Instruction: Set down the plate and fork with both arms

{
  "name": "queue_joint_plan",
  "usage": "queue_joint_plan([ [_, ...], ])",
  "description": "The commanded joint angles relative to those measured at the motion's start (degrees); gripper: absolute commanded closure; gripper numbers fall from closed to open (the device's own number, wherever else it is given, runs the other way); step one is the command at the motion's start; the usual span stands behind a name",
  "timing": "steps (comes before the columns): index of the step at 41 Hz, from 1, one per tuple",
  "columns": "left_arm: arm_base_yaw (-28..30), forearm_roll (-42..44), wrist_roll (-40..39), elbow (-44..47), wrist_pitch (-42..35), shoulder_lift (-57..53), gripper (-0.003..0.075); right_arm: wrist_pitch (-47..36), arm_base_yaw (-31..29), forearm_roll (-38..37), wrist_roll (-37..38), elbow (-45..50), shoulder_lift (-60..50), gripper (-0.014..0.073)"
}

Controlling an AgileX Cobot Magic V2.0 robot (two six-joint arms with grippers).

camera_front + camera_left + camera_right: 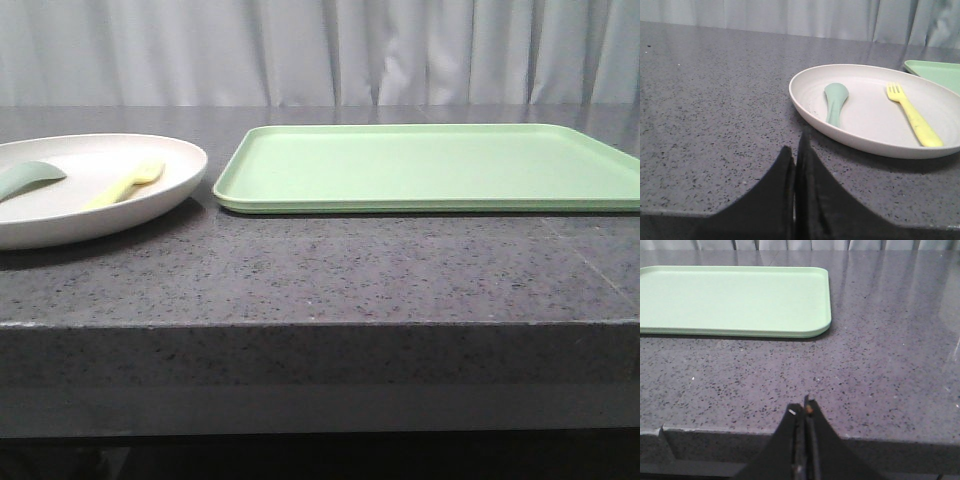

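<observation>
We see the left pincer [796, 150] in its wrist view with its two dark fingers pressed together, gripping nothing, low over the speckled grey surface [330, 270] and near the plate's rim but apart from it. The plate [175, 155] sits at the left of the surface in the front view: large, round, shallow, matte cream, with a low raised rim, part of it running off the picture's left edge. Two things lie inside it, apart from each other. Toward the left rests a dull grey-green spoon [835, 100]. To its right lies the fork [128, 183], small, pale yellow, plastic, with short tines and far shorter than the plate is wide; it lies flat on the plate's floor, its handle end up against the near rim. Just right of the plate, close but not touching, we find a flat rectangular light-green tray [430, 165] with rounded corners and a low lip, nothing in it. Farthest right, the right pincer [802, 412] shows in its own wrist view with fingers shut together, holding nothing, near the surface's front edge and well apart from the tray's corner.
</observation>
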Motion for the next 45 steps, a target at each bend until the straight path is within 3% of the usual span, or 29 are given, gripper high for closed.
queue_joint_plan([
  [1,0.05,-0.09,-0.04,0.08,-4.82,-1.15,0.0738,-4.19,0.11,-0.62,-0.56,-0.20,-1.04,0.0661],
  [45,0.05,0.20,-0.04,0.08,-6.65,-1.15,0.0738,-4.69,0.07,-0.62,-0.56,-0.20,-1.04,0.0661],
])
